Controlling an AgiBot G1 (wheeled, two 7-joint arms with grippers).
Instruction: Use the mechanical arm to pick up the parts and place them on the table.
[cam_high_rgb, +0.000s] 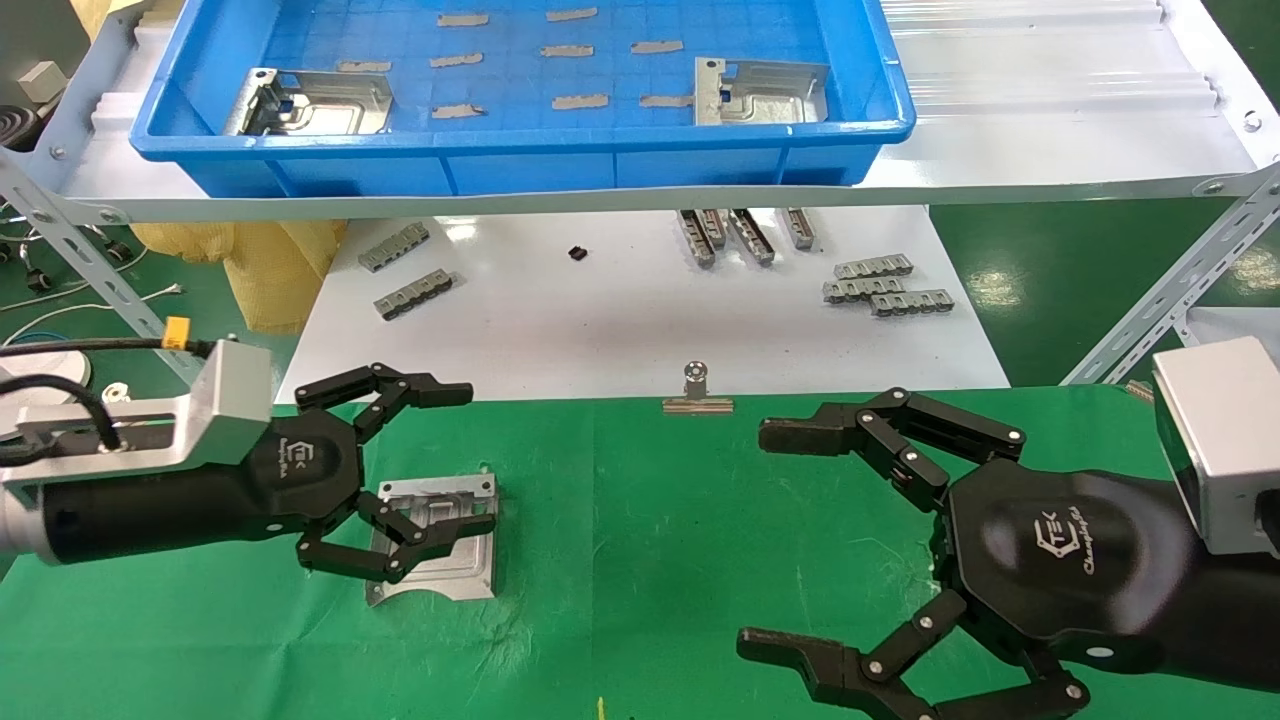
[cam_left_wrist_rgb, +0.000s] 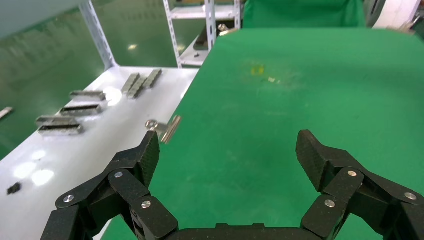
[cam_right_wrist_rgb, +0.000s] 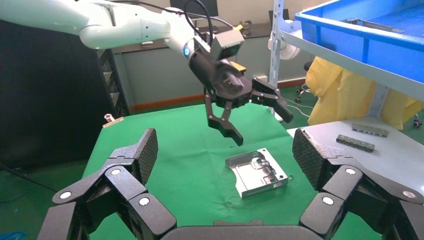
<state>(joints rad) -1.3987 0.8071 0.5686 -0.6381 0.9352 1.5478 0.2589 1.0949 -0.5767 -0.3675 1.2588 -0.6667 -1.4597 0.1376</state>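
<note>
Hovering well above the flat stamped silver sheet-metal plate (cam_high_rgb: 437, 540) on your green cloth table (cam_high_rgb: 650, 560), the black left gripper (cam_high_rgb: 470, 455) gapes wide, holding nothing. Two more plates (cam_high_rgb: 760, 92) lie beyond in the blue plastic tray (cam_high_rgb: 520, 140). Your right gripper (cam_high_rgb: 765, 540) idles, spread wide, right of that plate.

- Head view: set high, facing forward and down. It takes in the near green table (cam_high_rgb: 640, 560), the white tabletop (cam_high_rgb: 640, 310) beyond its far edge, and a shelf carrying a blue bin (cam_high_rgb: 520, 150) at the top. Both arms enter from the near corners.
- Left wrist view: mounted close behind the left gripper (cam_left_wrist_rgb: 227, 150), looking out between its spread fingers across the green table (cam_left_wrist_rgb: 300, 90) and along the white tabletop (cam_left_wrist_rgb: 75, 150) at its edge.
- Right wrist view: close behind the right gripper (cam_right_wrist_rgb: 225, 150), facing across the table towards the left gripper (cam_right_wrist_rgb: 247, 112), which hangs above a silver part (cam_right_wrist_rgb: 257, 172).
- Shared: the part (cam_high_rgb: 440, 540), left gripper (cam_high_rgb: 450, 455) and cloth appear in the head and right wrist views; the binder clip (cam_high_rgb: 697, 395) at the table's far edge appears in the head and left wrist (cam_left_wrist_rgb: 167, 129) views.
</note>
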